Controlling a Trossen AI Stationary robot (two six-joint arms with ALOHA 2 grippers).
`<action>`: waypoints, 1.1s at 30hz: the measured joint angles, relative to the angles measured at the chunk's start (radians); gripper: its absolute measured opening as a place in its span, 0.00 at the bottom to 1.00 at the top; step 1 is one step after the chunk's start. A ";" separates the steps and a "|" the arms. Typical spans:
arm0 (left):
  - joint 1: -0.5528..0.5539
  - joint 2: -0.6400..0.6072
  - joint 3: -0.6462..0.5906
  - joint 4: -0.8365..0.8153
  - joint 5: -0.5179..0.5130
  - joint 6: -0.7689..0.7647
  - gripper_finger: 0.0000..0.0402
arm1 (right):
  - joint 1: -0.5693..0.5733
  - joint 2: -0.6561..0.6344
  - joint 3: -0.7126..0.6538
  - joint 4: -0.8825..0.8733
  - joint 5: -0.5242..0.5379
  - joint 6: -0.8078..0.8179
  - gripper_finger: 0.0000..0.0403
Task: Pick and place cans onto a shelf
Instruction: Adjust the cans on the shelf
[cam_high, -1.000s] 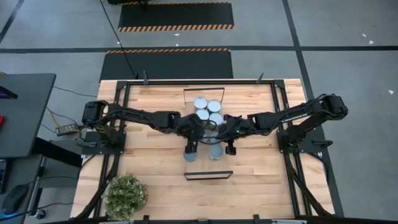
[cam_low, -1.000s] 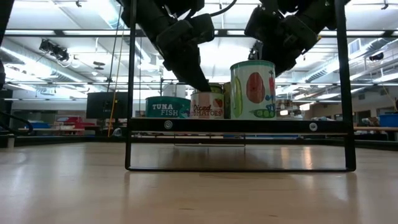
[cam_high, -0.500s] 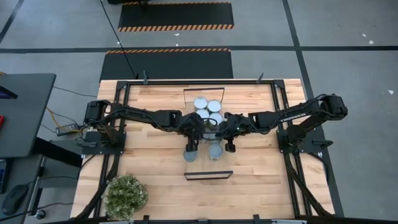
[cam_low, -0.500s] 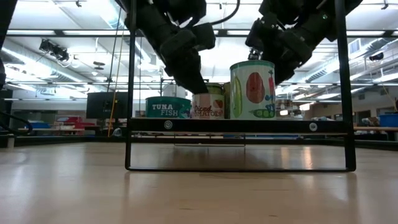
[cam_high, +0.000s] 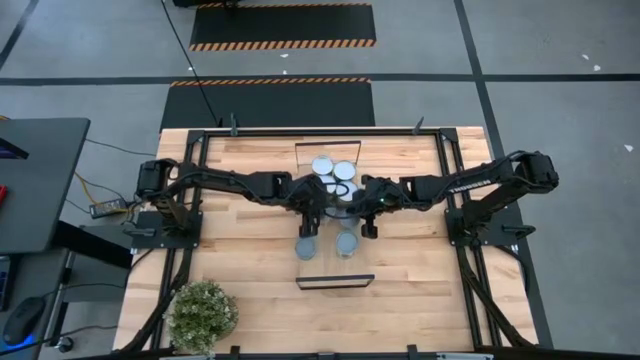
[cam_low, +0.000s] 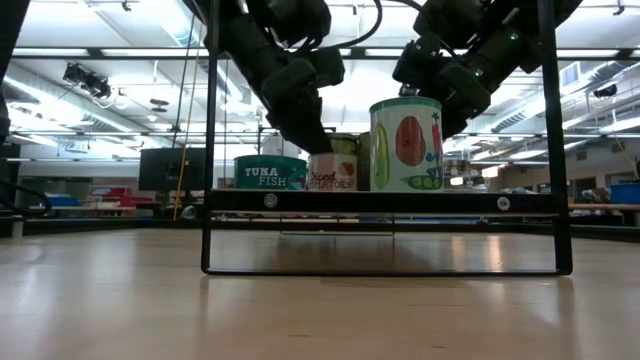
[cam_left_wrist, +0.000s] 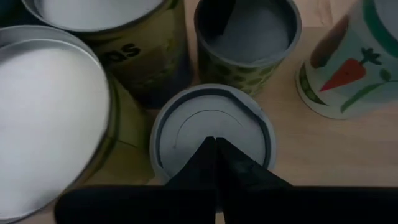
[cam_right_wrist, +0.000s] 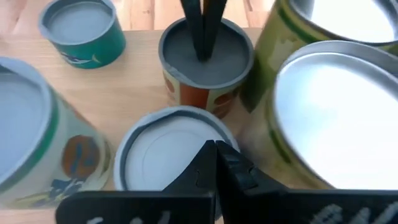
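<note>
Several cans stand on the shelf (cam_low: 150, 201), a light-wood board on black frames. They include a teal tuna can (cam_low: 272, 172), a tomato can (cam_low: 333, 170), a tall vegetable can (cam_low: 406, 145) and olive-sided cans (cam_left_wrist: 149, 56). In the high view the cans cluster at the shelf's middle (cam_high: 344, 170), with two nearer the near end (cam_high: 306, 245). My left gripper (cam_high: 318, 205) is shut over the tomato can (cam_right_wrist: 205, 68). My right gripper (cam_high: 362, 205) is shut over a green-patterned can (cam_left_wrist: 249, 37). My left gripper stands with its shut fingers (cam_right_wrist: 202, 31) on the tomato can's recessed top (cam_right_wrist: 224, 59), coming from above and pointing down. The can stands upright on the shelf. My right gripper stands with its shut fingers (cam_left_wrist: 217, 15) on the green-patterned can's top (cam_left_wrist: 261, 31), slanting down from above. That can stands upright among the others.
The shelf's black end frames (cam_low: 210, 150) rise on both sides of the low view. One frame bar (cam_high: 335, 282) lies near the table's front. A bushy green plant (cam_high: 202, 313) stands at the near left corner. Cans stand close together around both grippers.
Both grippers have moved a little toward the table's far edge, over the cluster of cans. Both stay shut. The cans have kept their places.
</note>
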 joint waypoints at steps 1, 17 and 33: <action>0.003 0.000 0.000 0.000 0.000 0.003 0.02 | -0.003 0.000 0.000 0.002 0.000 -0.002 0.01; -0.003 -0.023 -0.003 -0.035 -0.003 0.023 0.02 | 0.061 -0.003 0.070 -0.056 0.000 -0.012 0.01; -0.032 -0.026 -0.002 -0.026 0.009 0.045 0.02 | 0.144 -0.102 0.130 -0.358 0.057 0.053 0.01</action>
